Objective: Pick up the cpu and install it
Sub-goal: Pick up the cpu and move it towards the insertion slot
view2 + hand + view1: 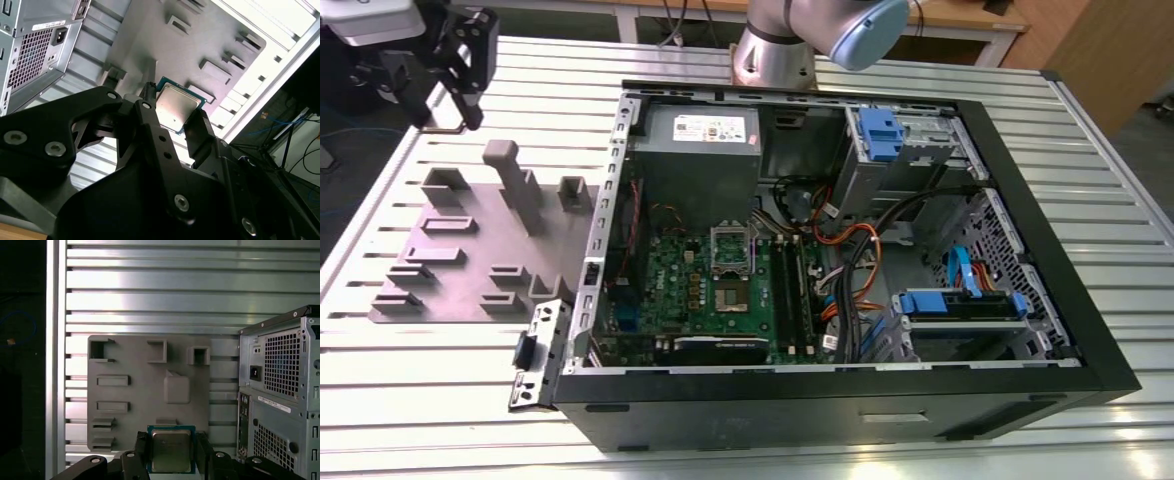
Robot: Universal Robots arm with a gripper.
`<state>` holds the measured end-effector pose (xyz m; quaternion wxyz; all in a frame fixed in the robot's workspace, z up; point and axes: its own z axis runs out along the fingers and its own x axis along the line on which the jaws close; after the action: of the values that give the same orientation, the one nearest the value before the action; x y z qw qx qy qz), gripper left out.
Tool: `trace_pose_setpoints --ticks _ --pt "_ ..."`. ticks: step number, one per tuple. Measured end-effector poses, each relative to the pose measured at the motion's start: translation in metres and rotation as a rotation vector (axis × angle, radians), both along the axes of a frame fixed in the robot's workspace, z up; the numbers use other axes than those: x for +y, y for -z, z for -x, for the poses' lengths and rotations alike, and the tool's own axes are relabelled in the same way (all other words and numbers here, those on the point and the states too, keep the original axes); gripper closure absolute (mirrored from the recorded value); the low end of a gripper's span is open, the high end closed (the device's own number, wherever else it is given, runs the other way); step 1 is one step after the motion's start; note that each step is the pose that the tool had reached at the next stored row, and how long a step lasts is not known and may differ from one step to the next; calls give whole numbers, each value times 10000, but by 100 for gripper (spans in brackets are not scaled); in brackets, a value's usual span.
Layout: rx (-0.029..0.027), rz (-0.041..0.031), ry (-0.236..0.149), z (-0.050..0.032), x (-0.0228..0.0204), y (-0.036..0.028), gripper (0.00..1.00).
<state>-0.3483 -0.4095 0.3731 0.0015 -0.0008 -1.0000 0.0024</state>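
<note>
Pinches the cpu (171, 451) by two opposite edges with the gripper (171, 454), black fingers (141, 452) clenched against it, pale metal top and green rim turned to the camera in the first wrist view. Holds it in the air over the grey fixture plate (145, 390). Looks straight down there on the plate's raised blocks and open pockets, on the slatted aluminium table (150, 290) under it, and on the vented rear of the computer case (280, 390) just beside the plate.

Catches the cpu (177, 107) from behind and above in the second wrist view, tilted, square between the fingers (200, 130) of the gripper (174, 107), with the fixture plate (160, 50) beyond it and the computer case (35, 45) with its mains socket at one side.

Places the gripper (450, 110) in the exterior view high over the fixture plate at the exterior view's left and well apart from the computer case (854, 400). Opens up the case's inside in that view: green motherboard (714, 300) along the side nearest the plate, silver bracket frame (728, 245) on it, blue drive brackets (881, 125), orange and black cables (854, 250), and the arm's base (781, 50) at the table's far edge.
</note>
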Motion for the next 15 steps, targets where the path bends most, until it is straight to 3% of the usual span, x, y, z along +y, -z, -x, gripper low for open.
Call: trace_pose_setpoints --ticks 15 --pt "0 0 0 -38 0 0 53"
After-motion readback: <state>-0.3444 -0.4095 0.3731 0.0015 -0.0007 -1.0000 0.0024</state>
